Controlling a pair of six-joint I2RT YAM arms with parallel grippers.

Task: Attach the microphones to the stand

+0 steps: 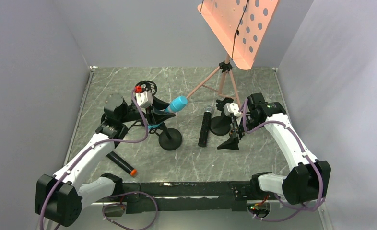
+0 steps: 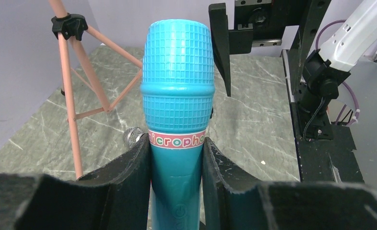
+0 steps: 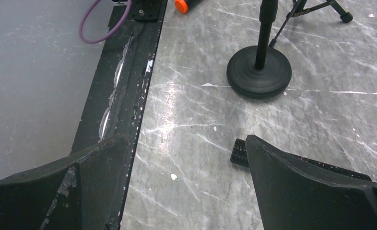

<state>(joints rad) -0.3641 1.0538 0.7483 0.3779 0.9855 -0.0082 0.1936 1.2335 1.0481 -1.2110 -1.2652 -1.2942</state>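
Note:
My left gripper (image 1: 165, 109) is shut on the teal-blue microphone (image 1: 177, 104) and holds it tilted above the table; in the left wrist view the fingers (image 2: 129, 177) clamp its handle (image 2: 177, 96). A black microphone stand with a round base (image 1: 170, 139) stands just below it. The black microphone with a silver mesh head (image 1: 205, 127) lies on the table. My right gripper (image 1: 232, 139) is open and empty just right of it, well above the table (image 3: 186, 158). The black microphone with an orange-red end (image 1: 122, 164) lies at the near left.
A second round stand base (image 1: 220, 125) sits behind my right gripper. A pink tripod music stand (image 1: 222, 76) with a perforated tray (image 1: 239, 24) stands at the back. A black bar (image 1: 177, 189) runs along the table's near edge. Grey walls enclose the table.

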